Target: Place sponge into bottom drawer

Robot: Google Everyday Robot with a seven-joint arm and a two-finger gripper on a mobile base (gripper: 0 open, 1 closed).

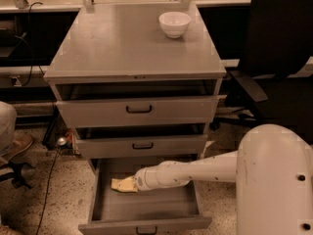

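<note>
Your pincer (130, 183) is at the tip of the white arm (195, 170). It is low inside the bottom drawer (146, 224), near the back and a bit to the left. I cannot tell if the pincer is apart or together, because the end of the arm hides it. The sponge (120, 184) is right at the tip of the pincer, touching it. The sponge is over the floor of the bottom drawer, near the left wall but not on it. I cannot tell if it is resting on the floor or hanging just above it.

Here is what could go wrong. The middle drawer (142, 146) sticks out a little, right above your arm. If you lift straight up, the arm could bump its front. The sponge is soft and light. I think it could cling to the pincer and ride back out with it when you pull away. The arm crosses the right wall of the bottom drawer, so a fast swing could knock that wall and shake the drawer.

Now count. There is one sponge. There is one white bowl (174, 23), sitting on the table (122, 53). There are three drawers: the top drawer (98, 114), the middle one and the bottom one. Each has one dark handle, so three handles. There is one arm and one pincer.
</note>
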